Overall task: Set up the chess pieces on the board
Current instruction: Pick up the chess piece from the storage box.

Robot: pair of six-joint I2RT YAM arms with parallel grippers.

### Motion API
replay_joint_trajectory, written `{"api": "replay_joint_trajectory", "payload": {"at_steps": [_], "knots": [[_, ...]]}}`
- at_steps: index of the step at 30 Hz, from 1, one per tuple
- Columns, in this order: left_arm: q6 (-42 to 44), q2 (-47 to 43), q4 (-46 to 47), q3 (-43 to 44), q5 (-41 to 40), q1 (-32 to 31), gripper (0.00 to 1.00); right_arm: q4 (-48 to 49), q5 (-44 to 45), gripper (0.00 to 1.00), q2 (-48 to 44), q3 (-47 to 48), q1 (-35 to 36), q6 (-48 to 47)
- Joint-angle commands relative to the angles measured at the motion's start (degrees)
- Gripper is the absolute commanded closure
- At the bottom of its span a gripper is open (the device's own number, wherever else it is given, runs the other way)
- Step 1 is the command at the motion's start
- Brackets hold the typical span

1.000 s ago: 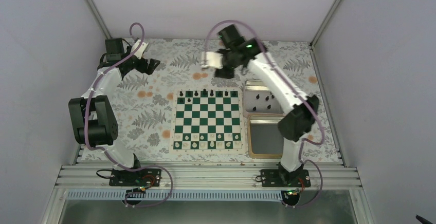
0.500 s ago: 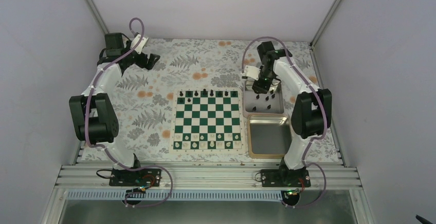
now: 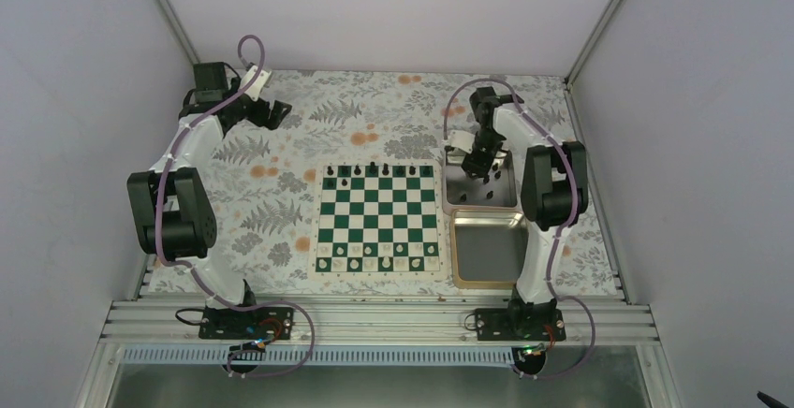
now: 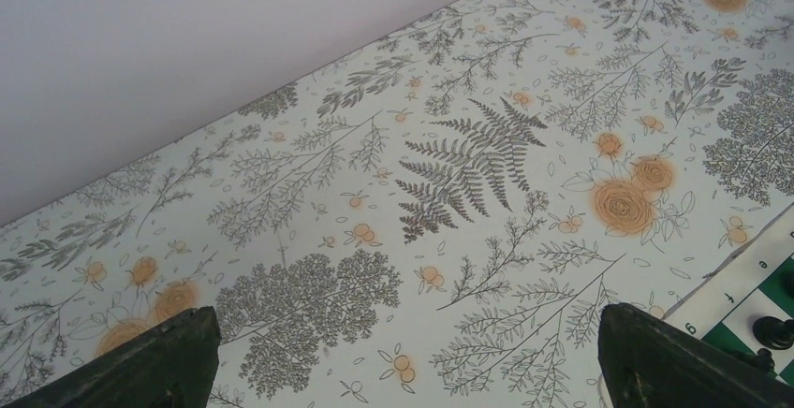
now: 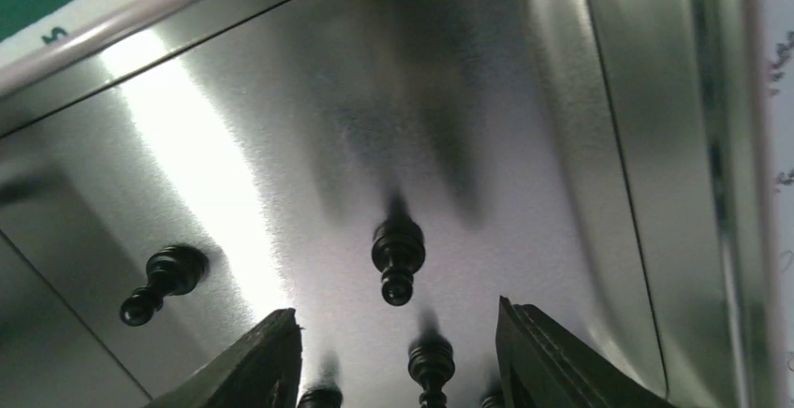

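Observation:
The green-and-white board (image 3: 378,222) lies mid-table. Several tiny black chess pieces (image 3: 373,173) stand along its far rows. More black pieces (image 3: 488,183) stand in the far silver tin (image 3: 451,180). My right gripper (image 3: 478,159) is open and low over that tin. In the right wrist view it (image 5: 400,322) has one black piece (image 5: 431,365) between its fingers and another (image 5: 398,255) just ahead, touching neither. My left gripper (image 3: 275,112) is open and empty over the far-left cloth. In its wrist view (image 4: 404,319) the board's corner (image 4: 740,288) shows at the right edge.
A second silver tin (image 3: 486,251) sits nearer me, right of the board, with nothing visible in it. Small white pieces (image 3: 378,263) stand on the board's near rows. The table has a floral cloth (image 3: 281,211). White walls close in on the left, far and right sides.
My right arm has swung from over the far middle of the table to the right and down into the far tin. The left arm has hardly moved.

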Motion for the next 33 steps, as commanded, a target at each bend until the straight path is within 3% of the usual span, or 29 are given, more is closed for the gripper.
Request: {"api": "replay_joint_trajectory", "payload": {"at_steps": [1, 18, 33], "knots": [[0.2, 0.6, 0.1, 1.6, 0.2, 0.0, 0.0, 0.5, 0.0, 0.47, 0.9, 1.7, -0.6, 0.5], [0.4, 0.2, 0.0, 1.0, 0.3, 0.0, 0.0, 1.3, -0.8, 0.66, 4.2, 2.7, -0.8, 1.3], [0.4, -0.8, 0.4, 0.1, 0.7, 0.0, 0.0, -0.9, -1.0, 0.92, 4.1, 4.2, -0.7, 2.2]]}}
